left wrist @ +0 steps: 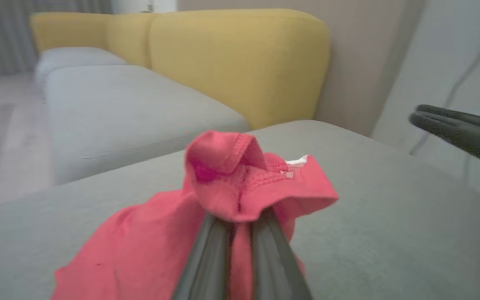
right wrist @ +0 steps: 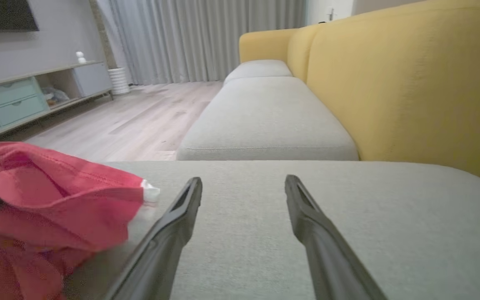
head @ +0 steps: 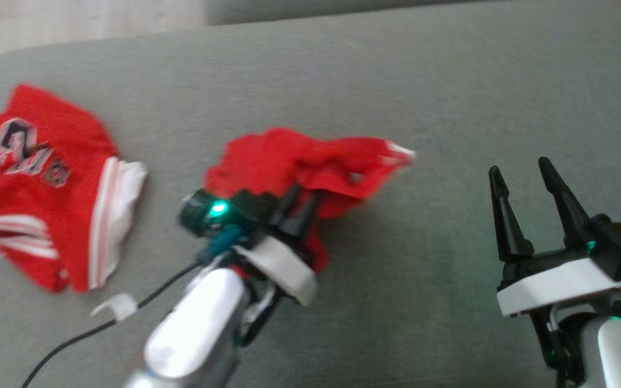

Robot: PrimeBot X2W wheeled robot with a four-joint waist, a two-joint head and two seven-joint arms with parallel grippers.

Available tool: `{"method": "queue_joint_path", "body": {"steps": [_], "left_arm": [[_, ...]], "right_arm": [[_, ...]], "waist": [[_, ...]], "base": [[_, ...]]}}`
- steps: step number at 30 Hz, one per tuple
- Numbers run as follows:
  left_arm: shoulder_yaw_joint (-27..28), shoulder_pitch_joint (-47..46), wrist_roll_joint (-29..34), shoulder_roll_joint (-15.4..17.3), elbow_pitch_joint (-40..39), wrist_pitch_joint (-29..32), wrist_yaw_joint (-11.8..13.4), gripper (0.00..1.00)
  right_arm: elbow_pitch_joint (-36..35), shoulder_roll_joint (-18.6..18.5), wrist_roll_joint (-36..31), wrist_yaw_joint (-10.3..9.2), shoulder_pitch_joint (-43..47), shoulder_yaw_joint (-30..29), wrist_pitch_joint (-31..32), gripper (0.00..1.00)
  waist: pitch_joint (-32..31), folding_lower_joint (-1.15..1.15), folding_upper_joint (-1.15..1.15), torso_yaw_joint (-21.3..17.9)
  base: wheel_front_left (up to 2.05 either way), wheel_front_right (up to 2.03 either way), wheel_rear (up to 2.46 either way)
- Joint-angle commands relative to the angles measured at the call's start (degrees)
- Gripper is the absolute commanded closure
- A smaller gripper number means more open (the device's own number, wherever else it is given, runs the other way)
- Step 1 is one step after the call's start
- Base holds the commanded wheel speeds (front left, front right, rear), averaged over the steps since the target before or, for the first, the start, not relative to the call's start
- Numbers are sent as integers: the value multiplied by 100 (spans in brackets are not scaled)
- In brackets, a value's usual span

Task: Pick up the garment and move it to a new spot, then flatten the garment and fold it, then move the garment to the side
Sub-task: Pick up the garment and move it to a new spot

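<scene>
A crumpled red garment [head: 299, 161] with a white tag hangs bunched over the grey cushion [head: 450, 97], near its middle. My left gripper [head: 302, 196] is shut on its lower fold; in the left wrist view the two fingers [left wrist: 206, 254] pinch red cloth [left wrist: 240, 183] that droops over their tips. My right gripper [head: 521, 170] stands open to the right of the garment, nothing between its fingers [right wrist: 173, 221]. The right wrist view has the garment [right wrist: 52, 196] at its left edge.
A second red garment, a jersey [head: 41, 178] with white stripes and dark lettering, lies at the cushion's left end. A black cable [head: 100, 318] trails from my left arm. A yellow sofa back [right wrist: 390, 79] and more grey cushions [right wrist: 265, 121] lie beyond.
</scene>
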Motion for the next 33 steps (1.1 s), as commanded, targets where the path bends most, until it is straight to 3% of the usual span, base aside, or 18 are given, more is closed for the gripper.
{"method": "queue_joint_path", "body": {"steps": [1, 11, 12, 13, 18, 22, 33], "left_arm": [[10, -499, 66, -93, -183, -2, -67, 100], [-1063, -793, -36, -373, 508, 33, -329, 100], [-1172, -793, -61, -381, 592, -1, -345, 67], [-1286, -811, -42, -385, 667, -52, -356, 2], [-1648, -794, -15, -336, 820, -470, -386, 0], [-1571, -653, -71, -143, 705, -813, -329, 0], [-295, -108, -415, 721, 55, -1435, 665, 0]], "right_arm": [[-174, -19, 73, -3, -213, 99, -83, 0], [-66, -19, 209, -3, -289, -20, -260, 0], [-50, -19, 221, -3, -289, -38, -275, 0], [-29, -19, 226, -3, -288, -59, -290, 0], [77, -18, 212, -3, -288, -55, -311, 0], [132, -18, 163, -3, -244, -42, -280, 0], [31, -18, 100, -3, -9, -89, -70, 0]], "waist": [[445, 0, 0, -625], [864, 0, 0, -1067], [874, 0, 0, -1052], [864, 0, 0, -1024], [621, 0, 0, -770], [296, 0, 0, -491], [-246, 0, 0, 318]], "base": [[0, 0, 0], [0, 0, 0], [0, 0, 0], [0, 0, 0], [0, 0, 0], [0, 0, 0], [0, 0, 0]]}}
